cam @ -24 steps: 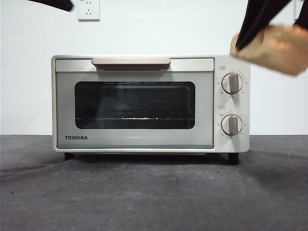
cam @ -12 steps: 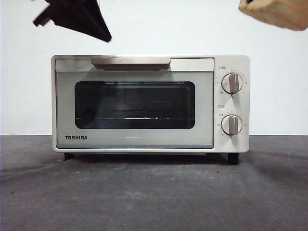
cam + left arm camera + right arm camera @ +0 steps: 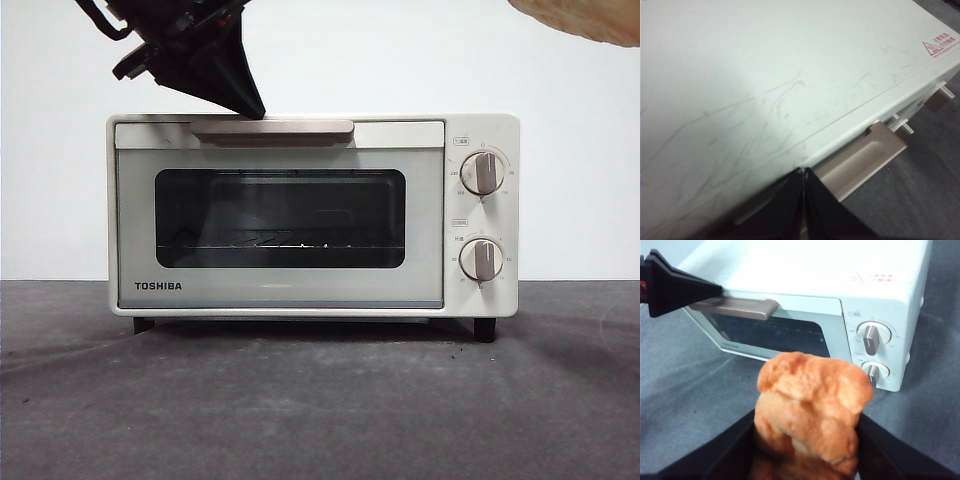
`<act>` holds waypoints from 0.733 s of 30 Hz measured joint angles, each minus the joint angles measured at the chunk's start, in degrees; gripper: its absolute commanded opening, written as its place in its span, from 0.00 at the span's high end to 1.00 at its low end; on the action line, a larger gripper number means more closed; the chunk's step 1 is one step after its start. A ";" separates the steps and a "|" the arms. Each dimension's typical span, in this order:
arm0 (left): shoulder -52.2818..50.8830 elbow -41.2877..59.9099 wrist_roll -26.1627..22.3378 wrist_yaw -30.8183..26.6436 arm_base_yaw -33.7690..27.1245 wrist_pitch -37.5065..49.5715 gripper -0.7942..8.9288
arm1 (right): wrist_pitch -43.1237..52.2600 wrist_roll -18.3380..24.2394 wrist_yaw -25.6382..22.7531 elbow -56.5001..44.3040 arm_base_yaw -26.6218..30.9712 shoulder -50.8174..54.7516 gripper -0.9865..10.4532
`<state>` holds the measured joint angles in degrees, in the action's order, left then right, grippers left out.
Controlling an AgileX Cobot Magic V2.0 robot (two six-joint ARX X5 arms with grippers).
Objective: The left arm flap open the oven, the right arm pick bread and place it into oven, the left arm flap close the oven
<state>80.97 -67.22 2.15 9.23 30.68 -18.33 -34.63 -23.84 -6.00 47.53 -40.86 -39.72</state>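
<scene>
One toaster oven, cream-white and marked TOSHIBA, is seen standing on black feet on the dark grey table. Its door is shut. One beige bar handle runs along the top of the door, and two taupe knobs are set one above the other on the panel beside the window. Through the dark glass window a wire rack is visible inside; nothing is seen lying on it.

One bread roll, golden-orange and lumpy, is held clear of the oven, in the air in front of it and above the knob side; only its lower edge shows in the front view's upper corner. The right hand is clamped on the roll, one black jaw on each side.

The left hand is seen above the handle's end farthest from the knobs, its pointed tip at the front top edge of the oven. In the left wrist view the two jaws are pressed together, their tips lying over the oven's top edge just behind the handle. Whether the tip touches the handle cannot be told.
</scene>
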 measured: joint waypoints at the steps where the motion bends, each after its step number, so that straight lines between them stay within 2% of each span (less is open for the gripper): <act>1: 0.20 0.00 -0.15 0.07 0.15 0.02 0.91 | -0.26 0.00 0.00 0.00 0.00 0.02 0.69; 14: 1.20 -0.98 -1.20 -0.37 3.41 -1.90 0.91 | -0.31 0.02 0.00 0.02 0.00 0.02 0.69; 22: 1.14 -1.40 -1.20 0.15 7.87 -6.97 0.91 | -0.31 0.07 0.00 0.00 0.00 0.02 0.69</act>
<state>82.11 -68.62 0.95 9.39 38.54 -25.30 -34.94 -23.77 -6.00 47.53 -40.86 -39.70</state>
